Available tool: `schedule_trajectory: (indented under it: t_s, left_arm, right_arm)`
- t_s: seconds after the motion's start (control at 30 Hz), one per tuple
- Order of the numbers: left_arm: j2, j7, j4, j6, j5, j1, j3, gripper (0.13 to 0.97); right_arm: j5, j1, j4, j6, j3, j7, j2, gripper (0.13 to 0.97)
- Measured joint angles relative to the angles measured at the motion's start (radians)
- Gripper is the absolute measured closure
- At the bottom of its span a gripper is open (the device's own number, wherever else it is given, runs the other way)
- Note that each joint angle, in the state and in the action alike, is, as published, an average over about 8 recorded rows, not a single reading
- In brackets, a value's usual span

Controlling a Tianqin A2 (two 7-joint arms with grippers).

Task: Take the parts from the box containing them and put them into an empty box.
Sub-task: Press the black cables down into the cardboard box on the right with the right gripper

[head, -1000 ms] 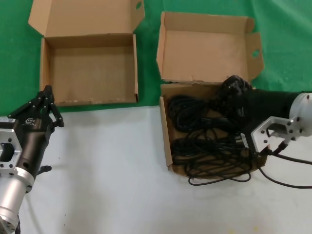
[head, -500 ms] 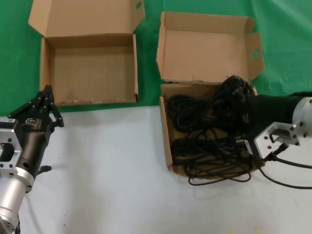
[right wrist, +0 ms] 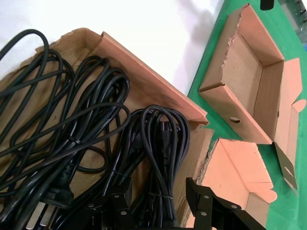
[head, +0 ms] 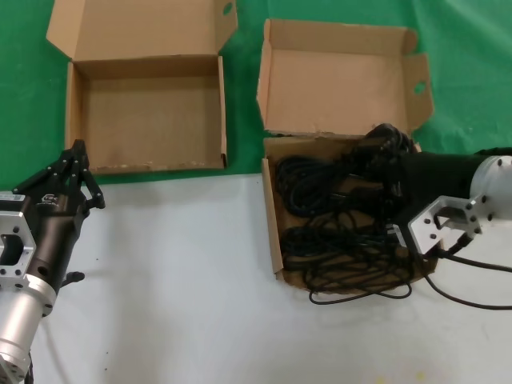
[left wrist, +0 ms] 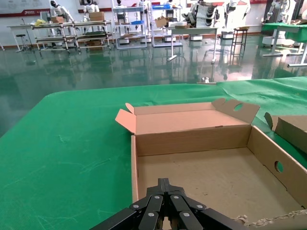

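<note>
The right gripper [head: 382, 160] reaches into the cable box [head: 271, 232], its fingers spread around one bundle at the rim nearest the lid. How many black cables [head: 320, 232] fill that tray cannot be told. Left of it lies one empty box [head: 222, 112]; the left gripper [head: 78, 156], fingertips pressed together, hovers at its front edge.

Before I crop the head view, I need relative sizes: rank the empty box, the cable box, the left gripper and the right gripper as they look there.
1. Cable box and empty box: alike, no clear ranking.
2. Left gripper, nearer the camera, so unsure.
3. Right gripper, only its fingertips hidden among the cables.
</note>
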Motion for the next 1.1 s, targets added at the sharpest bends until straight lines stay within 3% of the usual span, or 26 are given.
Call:
schedule_trajectory:
  t_s: [0.13,0.47,1.1]
  left_arm:
    - [0.000,0.000,0.000,0.000,0.000,0.000,0.000,0.952]
    - [0.000,0.000,0.000,0.000,0.000,0.000,0.000,0.952]
    - [0.000,0.000,0.000,0.000,0.000,0.000,0.000,0.952]
  right_arm:
    - [-0.003,0.006,-0.015,0.005,-0.002,-0.008,-0.009,0.674]
    - [-0.010,0.022,-0.043,0.013,-0.009,-0.022,-0.028,0.696]
    - [-0.055,0.033,-0.055,0.009,-0.020,-0.006,-0.053,0.889]
